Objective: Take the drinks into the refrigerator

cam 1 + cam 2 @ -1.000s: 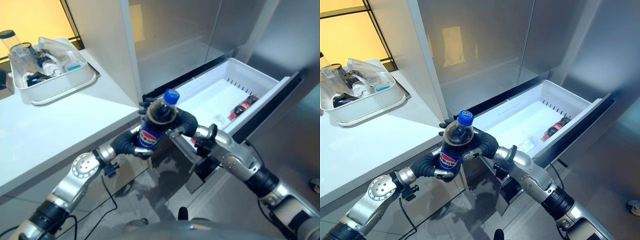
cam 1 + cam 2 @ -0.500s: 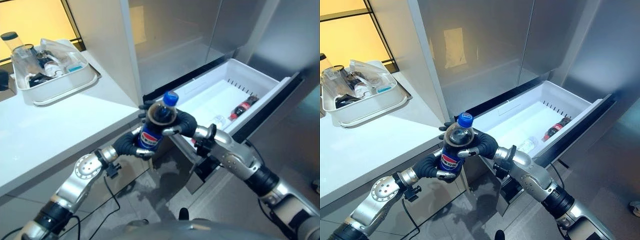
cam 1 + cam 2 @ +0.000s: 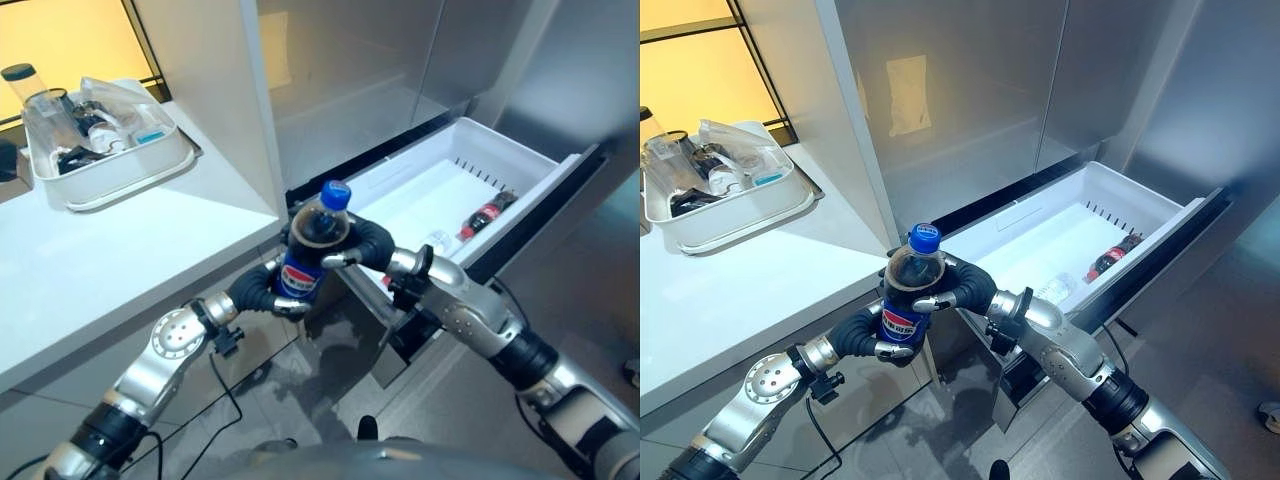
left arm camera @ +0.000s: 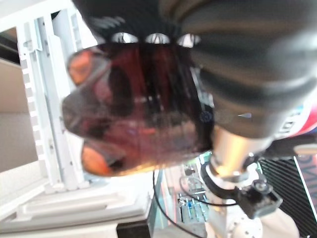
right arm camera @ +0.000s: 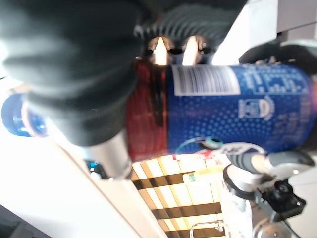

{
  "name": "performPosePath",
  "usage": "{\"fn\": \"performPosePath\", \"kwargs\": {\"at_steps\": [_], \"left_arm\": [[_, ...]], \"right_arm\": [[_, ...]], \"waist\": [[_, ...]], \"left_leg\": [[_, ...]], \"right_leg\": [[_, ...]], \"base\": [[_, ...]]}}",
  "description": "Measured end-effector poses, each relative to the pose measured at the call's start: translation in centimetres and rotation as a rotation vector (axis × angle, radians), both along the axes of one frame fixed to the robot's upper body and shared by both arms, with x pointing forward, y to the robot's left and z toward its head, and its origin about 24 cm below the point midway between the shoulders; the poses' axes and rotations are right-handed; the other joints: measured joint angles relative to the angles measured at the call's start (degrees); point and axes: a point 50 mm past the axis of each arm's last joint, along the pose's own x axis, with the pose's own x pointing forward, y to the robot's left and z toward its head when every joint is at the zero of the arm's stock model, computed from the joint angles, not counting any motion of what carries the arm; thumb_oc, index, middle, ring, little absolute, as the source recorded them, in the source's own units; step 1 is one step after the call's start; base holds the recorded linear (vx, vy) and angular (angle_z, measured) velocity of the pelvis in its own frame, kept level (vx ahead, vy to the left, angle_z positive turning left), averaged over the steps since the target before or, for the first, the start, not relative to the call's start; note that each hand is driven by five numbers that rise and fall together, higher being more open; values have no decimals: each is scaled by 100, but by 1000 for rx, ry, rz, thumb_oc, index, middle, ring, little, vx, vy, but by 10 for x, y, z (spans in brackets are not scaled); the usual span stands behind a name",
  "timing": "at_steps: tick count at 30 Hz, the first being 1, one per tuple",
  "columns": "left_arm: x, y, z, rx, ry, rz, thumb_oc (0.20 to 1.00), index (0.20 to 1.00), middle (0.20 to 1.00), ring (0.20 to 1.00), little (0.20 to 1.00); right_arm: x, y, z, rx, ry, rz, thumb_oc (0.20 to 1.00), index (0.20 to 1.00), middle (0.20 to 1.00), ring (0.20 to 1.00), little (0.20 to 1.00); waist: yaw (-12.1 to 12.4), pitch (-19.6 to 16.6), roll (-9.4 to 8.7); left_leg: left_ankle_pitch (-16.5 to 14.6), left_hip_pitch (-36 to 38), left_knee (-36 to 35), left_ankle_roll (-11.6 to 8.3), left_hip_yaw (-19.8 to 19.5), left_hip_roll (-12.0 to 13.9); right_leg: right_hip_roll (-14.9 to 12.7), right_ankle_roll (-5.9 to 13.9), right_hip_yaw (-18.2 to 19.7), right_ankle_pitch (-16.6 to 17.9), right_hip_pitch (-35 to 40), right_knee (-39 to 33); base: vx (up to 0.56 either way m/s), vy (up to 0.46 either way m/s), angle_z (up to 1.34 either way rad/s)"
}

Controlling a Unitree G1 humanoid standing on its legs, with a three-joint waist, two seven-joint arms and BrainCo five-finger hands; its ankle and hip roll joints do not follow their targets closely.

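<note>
A cola bottle (image 3: 303, 262) with a blue cap and a blue label stands upright in the air in front of the counter's corner. My left hand (image 3: 256, 289) is shut round its lower, labelled part. From the other side my right hand (image 3: 368, 243) curls round its dark shoulder just under the cap. The right wrist view has the blue label (image 5: 237, 109) close up, and the left wrist view the dark cola (image 4: 138, 114). Behind the hands a white refrigerator drawer (image 3: 505, 143) stands pulled out. In it lie a red-labelled cola bottle (image 3: 487, 212) and a clear bottle (image 3: 436, 240).
A white counter (image 3: 90, 260) runs along the left, with a white tray (image 3: 120, 185) of containers at its back. Steel refrigerator doors (image 3: 970, 100) rise behind the drawer. Grey floor lies below the drawer, on the right.
The bottle has tipped slightly more upright. The right hand's fingers have closed further round the bottle's shoulder.
</note>
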Motion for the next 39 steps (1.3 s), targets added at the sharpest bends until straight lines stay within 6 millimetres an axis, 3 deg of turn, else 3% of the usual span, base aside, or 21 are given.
{"fn": "performPosePath", "kwargs": {"at_steps": [4, 5, 12, 19, 25, 39], "left_arm": [[0, 0, 0, 0, 0, 1, 200, 200, 200, 200, 200], [0, 0, 0, -1, 0, 3, 1000, 1000, 1000, 1000, 1000], [-2, 0, -3, 10, 4, 18, 1000, 1000, 1000, 1000, 1000], [-3, 1, -5, -69, 72, 33, 1000, 1000, 1000, 1000, 1000], [-2, -5, 10, -167, 71, 14, 1000, 1000, 1000, 1000, 1000], [0, -7, 22, -233, 91, -11, 1000, 1000, 1000, 1000, 1000]], "right_arm": [[0, 0, 0, -1, 3, 2, 200, 200, 200, 200, 200], [-1, 1, -1, -1, 8, 5, 200, 200, 200, 200, 200], [-7, 9, -17, -43, 115, 43, 200, 200, 200, 200, 200], [-7, 7, -20, -29, 173, 34, 200, 200, 200, 200, 200], [-11, 1, -29, -41, 207, 13, 200, 200, 200, 200, 200], [-1, -17, -23, -52, 180, -82, 200, 200, 200, 200, 200]], "waist": [[0, 0, -1], [1, -1, -1], [11, -7, -12], [9, -13, -23], [5, -14, -24], [2, -8, -32]], "left_leg": [[0, -2, 0, 0, 0, 0], [0, -2, 0, 0, 0, 0], [0, -1, 0, 0, -7, 0], [0, -2, -1, 1, -19, 2], [-1, -13, -2, 1, -41, 1], [-1, -33, -3, 2, -72, 5]], "right_leg": [[0, 0, -1, 0, -2, 0], [0, 0, -1, 0, -2, 0], [-1, -1, -7, 1, 4, 0], [-1, 20, -21, -14, 7, 0], [-4, 20, -56, -15, 7, 0], [-4, 33, -66, -26, 0, -1]], "base": [[0, 0, 0], [0, 0, 0], [11, 3, 0], [7, 1, 0], [0, 0, 0], [0, 0, 0]]}}
